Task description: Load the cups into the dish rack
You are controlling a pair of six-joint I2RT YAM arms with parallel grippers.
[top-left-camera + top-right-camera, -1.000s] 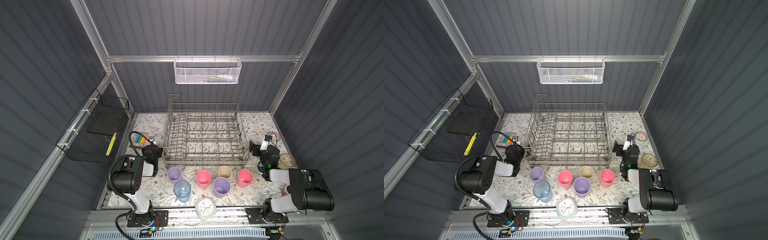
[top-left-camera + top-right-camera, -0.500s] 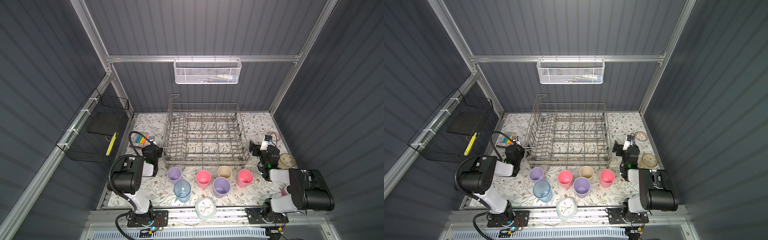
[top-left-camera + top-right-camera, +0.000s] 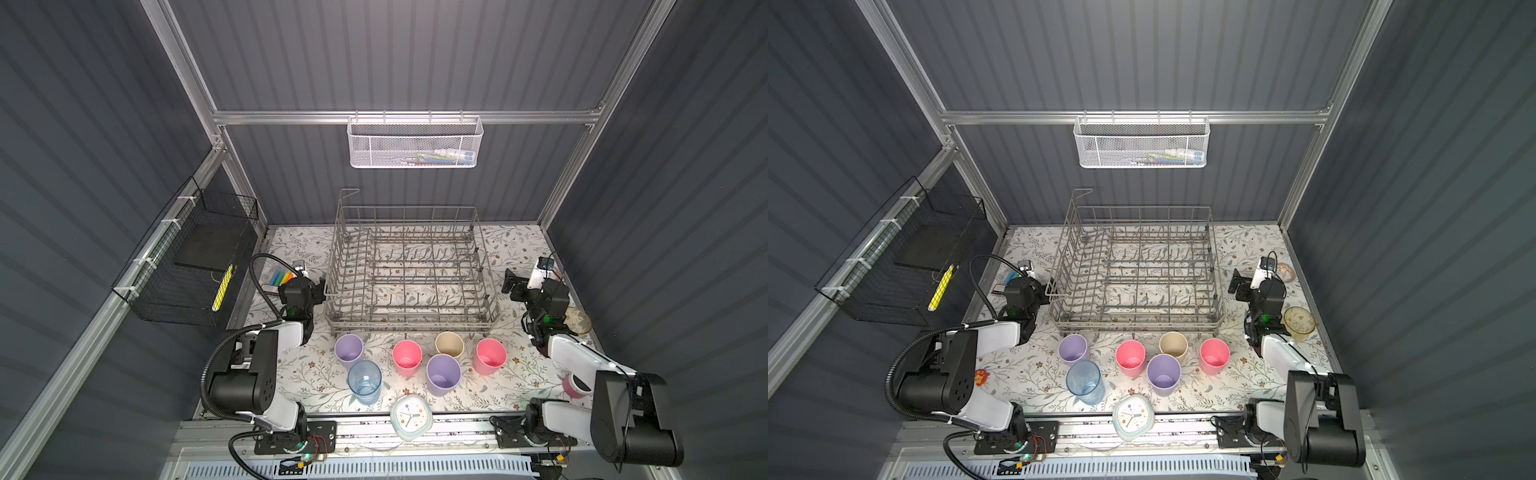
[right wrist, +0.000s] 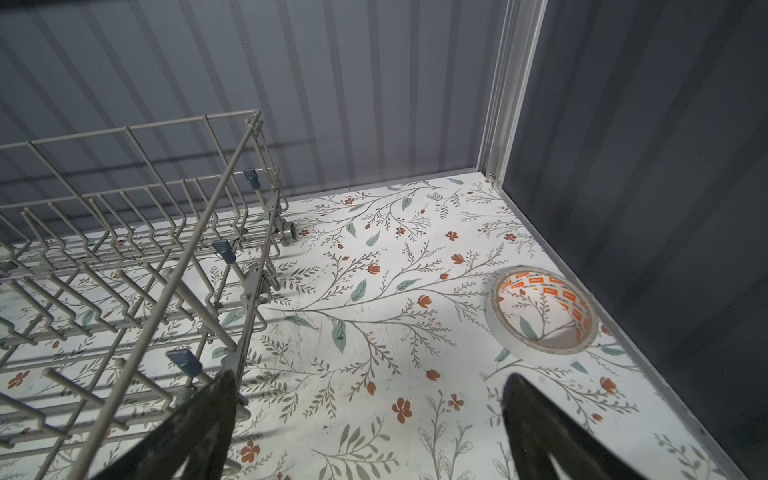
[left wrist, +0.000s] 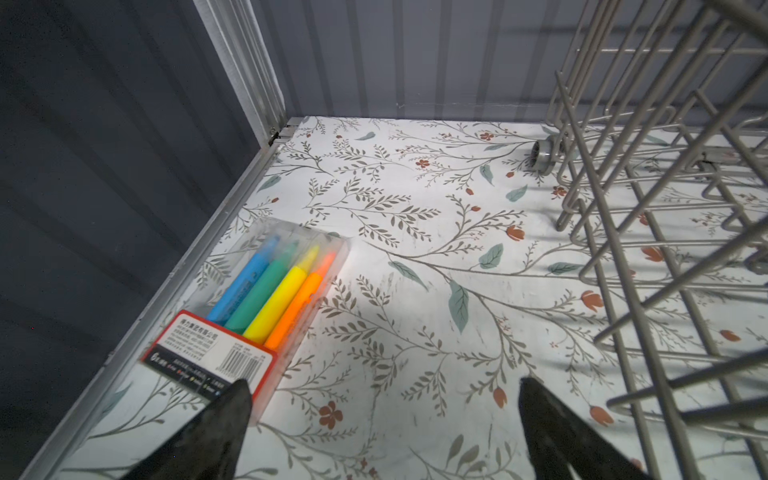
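The grey wire dish rack (image 3: 411, 322) stands at the middle back of the floral mat with nothing in it, seen in both top views. In front of it several cups stand upright: lilac (image 3: 348, 350), translucent blue (image 3: 365, 381), pink (image 3: 407, 357), beige (image 3: 449, 345), lilac (image 3: 443, 374) and pink (image 3: 490, 356). A yellowish patterned glass (image 3: 1299, 321) stands by the right wall. My left gripper (image 5: 383, 384) is open over bare mat, left of the rack (image 5: 623, 166). My right gripper (image 4: 370, 377) is open, just right of the rack (image 4: 124, 232). Neither holds anything.
A pack of coloured markers (image 5: 266, 299) lies by the left wall. A tape roll (image 4: 542, 311) lies by the right wall. A small clock (image 3: 411, 417) sits at the front edge and a small pink cylinder (image 3: 573, 384) at front right. White mesh basket (image 3: 414, 143) and black wire basket (image 3: 195, 266) hang on the walls.
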